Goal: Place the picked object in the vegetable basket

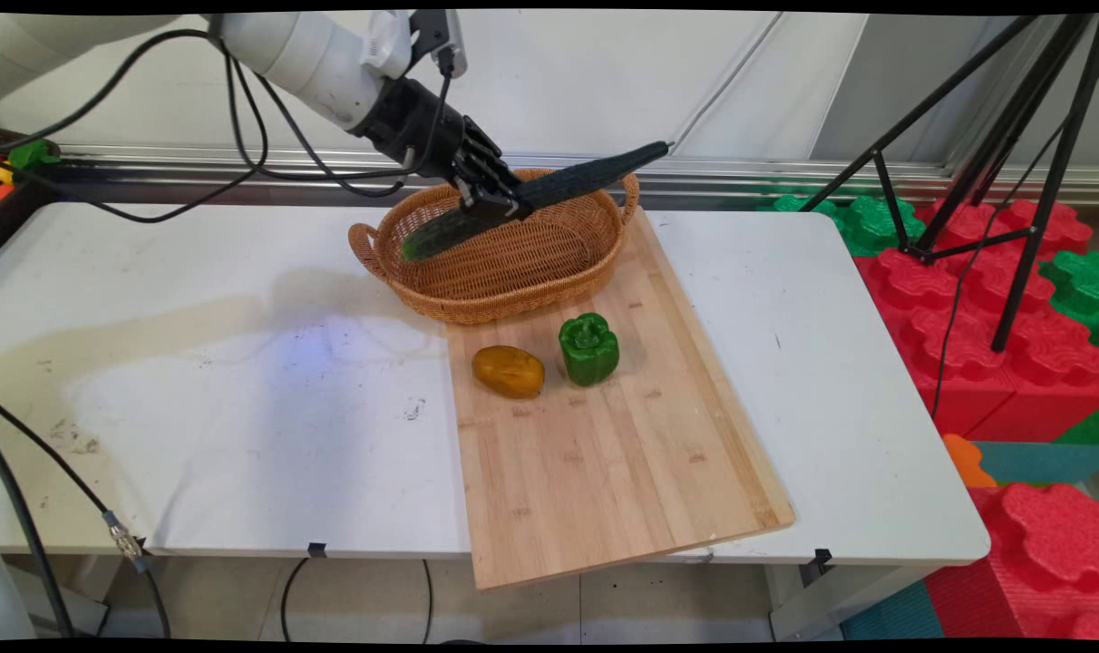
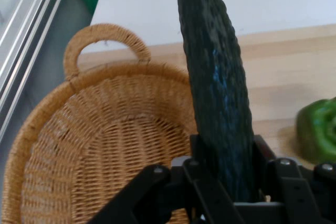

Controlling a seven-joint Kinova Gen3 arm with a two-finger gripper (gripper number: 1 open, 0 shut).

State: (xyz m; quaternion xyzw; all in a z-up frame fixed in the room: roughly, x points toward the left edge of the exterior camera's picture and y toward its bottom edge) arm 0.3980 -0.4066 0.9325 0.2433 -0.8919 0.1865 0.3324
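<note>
Partly jaw-hidden cucumber (image 1: 549, 186) over basket (image 1: 513, 272)

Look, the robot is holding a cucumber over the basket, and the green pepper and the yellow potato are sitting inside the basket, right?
Not quite. The gripper does hold the cucumber over the basket, but the green pepper and the yellow potato are not inside it. The main view shows them sitting on the wooden cutting board, in front of the basket.
</note>
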